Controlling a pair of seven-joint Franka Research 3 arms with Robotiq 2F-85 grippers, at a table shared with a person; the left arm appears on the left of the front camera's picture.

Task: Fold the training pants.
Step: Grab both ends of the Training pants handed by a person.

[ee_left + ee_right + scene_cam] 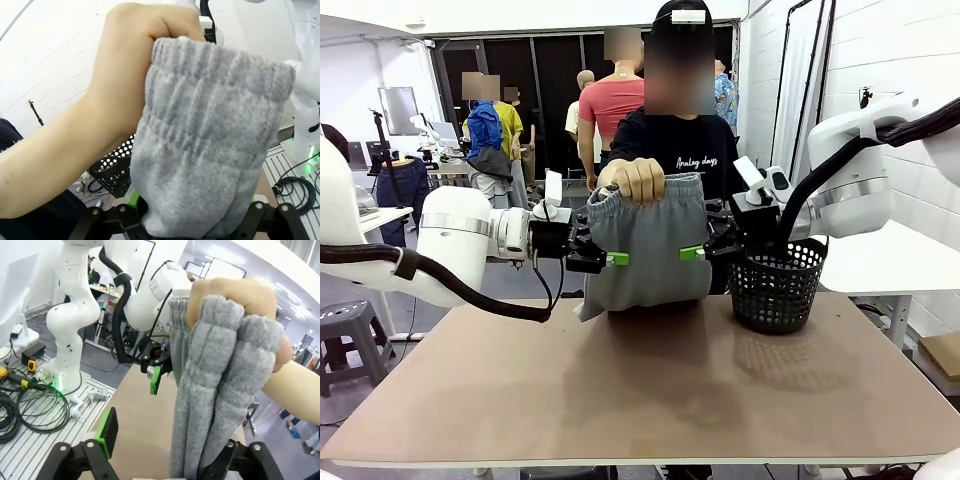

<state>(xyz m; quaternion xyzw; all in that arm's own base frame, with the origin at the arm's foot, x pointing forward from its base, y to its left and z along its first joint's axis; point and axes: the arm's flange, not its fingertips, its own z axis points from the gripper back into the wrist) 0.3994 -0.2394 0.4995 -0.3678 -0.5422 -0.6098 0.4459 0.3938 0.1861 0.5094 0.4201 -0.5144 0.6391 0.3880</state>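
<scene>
Likely light, limp: training pants (650, 250) hang from hand (635, 180) at 12 o'clock. Open, empty, left tool (605, 259) straddles 9 o'clock edge, right tool (705, 252) 3 o'clock; pinch there.

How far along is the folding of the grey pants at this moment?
Done: nothing is folded yet. In hand: the person's hand holds the training pants up by the waistband, and the left tool and right tool flank the hanging fabric. Left: gripping the pants and making every fold.
</scene>
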